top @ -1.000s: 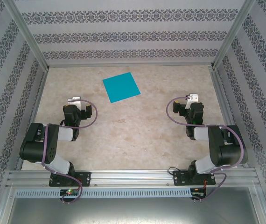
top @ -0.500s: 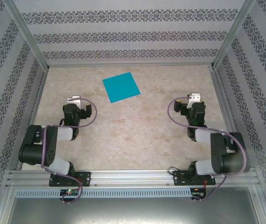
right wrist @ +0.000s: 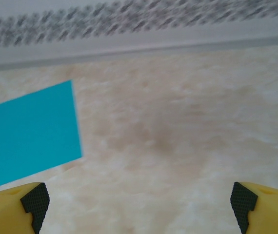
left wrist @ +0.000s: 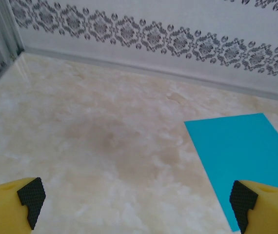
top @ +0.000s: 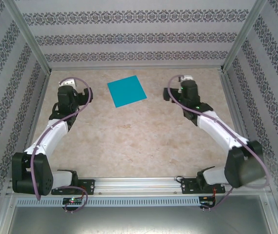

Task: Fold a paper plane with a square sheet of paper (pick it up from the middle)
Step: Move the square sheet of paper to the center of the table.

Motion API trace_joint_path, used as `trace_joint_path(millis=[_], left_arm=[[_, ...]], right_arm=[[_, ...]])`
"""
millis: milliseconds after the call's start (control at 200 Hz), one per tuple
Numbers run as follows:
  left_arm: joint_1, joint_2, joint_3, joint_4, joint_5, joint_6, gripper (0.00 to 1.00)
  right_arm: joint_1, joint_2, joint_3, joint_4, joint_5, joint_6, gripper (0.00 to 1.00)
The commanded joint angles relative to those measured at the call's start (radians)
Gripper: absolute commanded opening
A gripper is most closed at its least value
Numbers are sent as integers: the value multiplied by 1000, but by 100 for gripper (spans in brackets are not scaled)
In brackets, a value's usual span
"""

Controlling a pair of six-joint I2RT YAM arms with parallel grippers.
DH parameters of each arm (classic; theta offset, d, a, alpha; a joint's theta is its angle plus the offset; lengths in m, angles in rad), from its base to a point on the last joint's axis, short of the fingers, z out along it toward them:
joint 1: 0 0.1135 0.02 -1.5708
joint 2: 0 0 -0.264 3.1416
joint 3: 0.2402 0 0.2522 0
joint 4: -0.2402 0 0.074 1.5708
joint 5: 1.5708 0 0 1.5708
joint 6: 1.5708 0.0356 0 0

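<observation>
- Square sheet of paper lies flat and unfolded on the table, at about 12 o'clock from the table centre and close to the back wall. It is turned slightly, so its edges are not square to the table.
- Nothing touches the sheet. No creases are visible.
- Left gripper is at 9 o'clock from the sheet and well apart from it, with the arm stretched toward the far left of the table.
- In the left wrist view, the left gripper has its jaws spread wide and nothing between them. The yellow fingers with black pads sit in the bottom corners. The sheet is at 4 o'clock in the view, and the right-hand finger overlaps its near edge in the picture.
- Right gripper is at 3 o'clock from the sheet, also apart from it, with the arm reaching toward the far right.
- In the right wrist view, the right gripper also has its jaws spread wide and holds nothing. The sheet is at 9 o'clock in the view. Bare table shows between the fingertips.
- The two grippers flank the sheet, roughly level with it.
</observation>
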Motion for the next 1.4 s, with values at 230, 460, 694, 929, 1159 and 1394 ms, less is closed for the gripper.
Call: trace_joint_path(millis=[230, 460, 694, 929, 1159, 1394], left_arm=[[4, 46, 79, -287, 140, -247, 100], [1, 68, 76, -303, 207, -258, 100], [-6, 71, 77, -320, 238, -268, 100], [-14, 95, 95, -336, 243, -277, 100], [-29, 124, 114, -336, 233, -286, 100], [-34, 144, 101, -304, 212, -312, 100]], right_arm=[[171, 441, 379, -224, -173, 136, 89], [190, 718, 660, -241, -316, 233, 76], [190, 937, 923, -348, -243, 248, 71], [186, 1058, 1071, -444, -211, 230, 71], [160, 1054, 1032, -505, -209, 204, 71], [92, 928, 772, -499, -229, 196, 71]])
